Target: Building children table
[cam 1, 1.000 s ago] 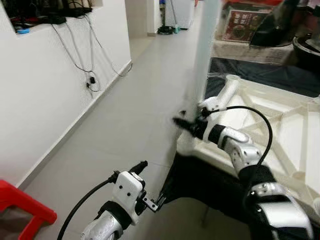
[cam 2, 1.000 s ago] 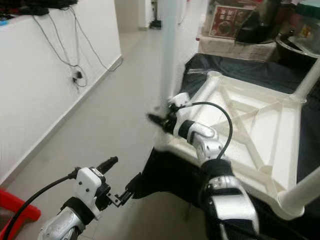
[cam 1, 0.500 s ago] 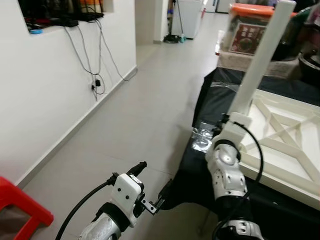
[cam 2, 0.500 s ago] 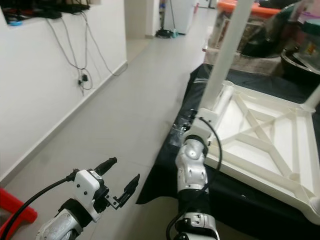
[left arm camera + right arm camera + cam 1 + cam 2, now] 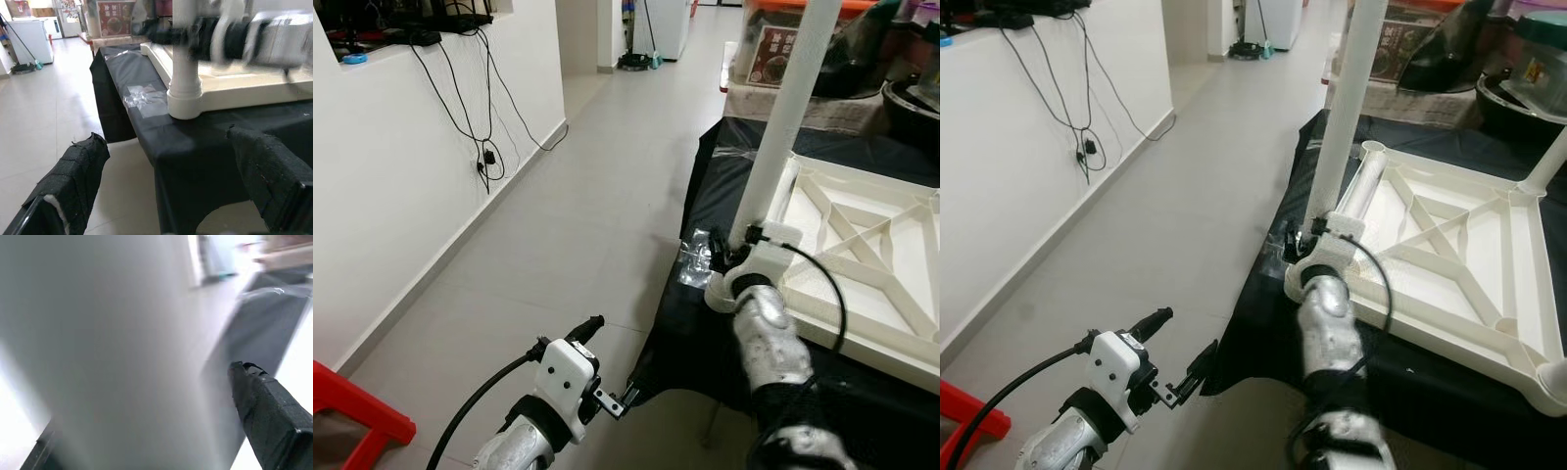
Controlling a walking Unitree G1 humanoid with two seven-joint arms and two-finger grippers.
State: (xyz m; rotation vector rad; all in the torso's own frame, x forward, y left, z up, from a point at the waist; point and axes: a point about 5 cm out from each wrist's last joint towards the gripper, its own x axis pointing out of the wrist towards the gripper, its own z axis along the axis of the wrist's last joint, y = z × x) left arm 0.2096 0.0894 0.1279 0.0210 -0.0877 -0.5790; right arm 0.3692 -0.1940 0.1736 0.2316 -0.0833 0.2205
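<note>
Right now my right gripper (image 5: 732, 257) is at the near left corner of the upturned white table top (image 5: 862, 245), its black fingers open around the foot of a tall white leg (image 5: 781, 117) just above the round socket (image 5: 185, 100) it stands in. That leg rises a little tilted from the corner, and in my right wrist view it is a pale blur close beside one black finger (image 5: 269, 416). The table top lies underside up, its crossed ribs showing, on a surface draped in black cloth (image 5: 690, 333); a second leg (image 5: 1549, 162) stands at the far right corner. My left gripper (image 5: 607, 364) hangs low over the grey floor tiles (image 5: 578, 215), off the cloth's edge, with its two fingers spread apart and nothing between them. A white wall (image 5: 401, 176) with dangling cables (image 5: 489, 108) runs along my left, and a red stool (image 5: 357, 411) sits by it.
</note>
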